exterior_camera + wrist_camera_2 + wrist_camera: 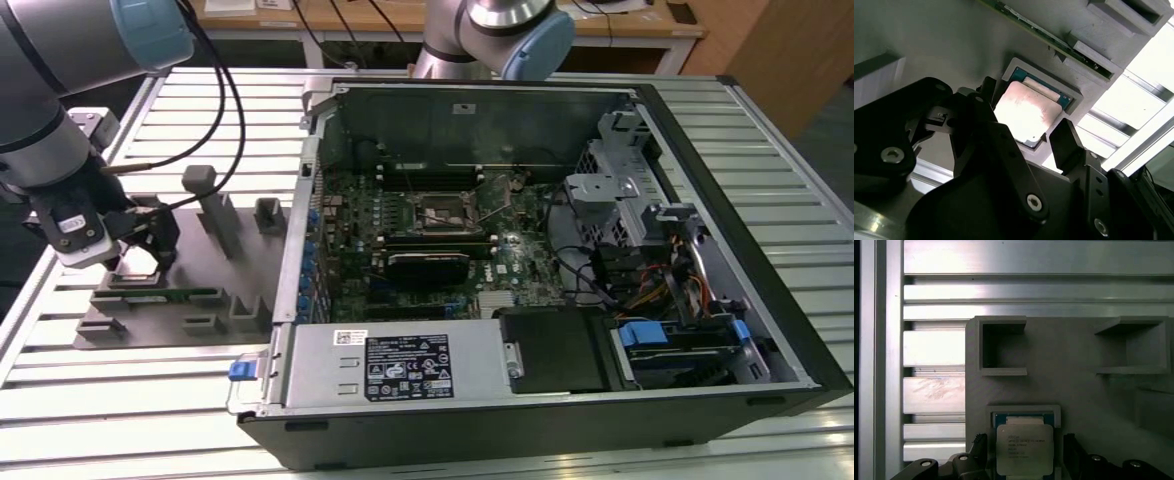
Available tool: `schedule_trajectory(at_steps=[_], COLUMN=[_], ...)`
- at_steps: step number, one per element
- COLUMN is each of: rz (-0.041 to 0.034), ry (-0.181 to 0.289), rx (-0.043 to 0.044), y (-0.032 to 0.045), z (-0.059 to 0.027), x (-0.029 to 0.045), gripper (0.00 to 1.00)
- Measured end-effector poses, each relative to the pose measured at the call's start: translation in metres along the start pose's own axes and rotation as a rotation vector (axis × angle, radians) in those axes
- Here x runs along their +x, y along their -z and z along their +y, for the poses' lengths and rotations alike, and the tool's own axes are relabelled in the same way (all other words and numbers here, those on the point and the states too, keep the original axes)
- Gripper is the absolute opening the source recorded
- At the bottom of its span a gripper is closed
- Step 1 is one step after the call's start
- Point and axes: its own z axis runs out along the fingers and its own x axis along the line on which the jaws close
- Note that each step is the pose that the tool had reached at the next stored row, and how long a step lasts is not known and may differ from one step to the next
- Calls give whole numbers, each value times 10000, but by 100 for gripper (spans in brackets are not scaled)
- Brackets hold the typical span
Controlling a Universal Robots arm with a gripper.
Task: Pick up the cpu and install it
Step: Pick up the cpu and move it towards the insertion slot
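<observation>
Gripper (1024,440) fingers (1071,452) straddle the cpu (1024,450), spread open, slim gap each side in the first wrist view, gripping nothing. Cpu lies flat in a raised-rim pocket of the grey fixture (160,325), exterior view's left of the open computer case (534,440).

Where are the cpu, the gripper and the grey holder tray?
cpu (1025,450): first wrist view, middle of its silvery top.
gripper (1024,105): second wrist view, midway between its open fingertips.
grey holder tray (1064,355): first wrist view, bare flat surface.
</observation>
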Motion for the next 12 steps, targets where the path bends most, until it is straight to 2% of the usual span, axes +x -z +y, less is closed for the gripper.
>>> schedule_trajectory(at_steps=[6,7,12], rz=[2,2,4], ry=[6,8,10], rx=[19,22,31], y=[0,0,5], z=[0,0,1], x=[0,0,-1], gripper=[69,62,62])
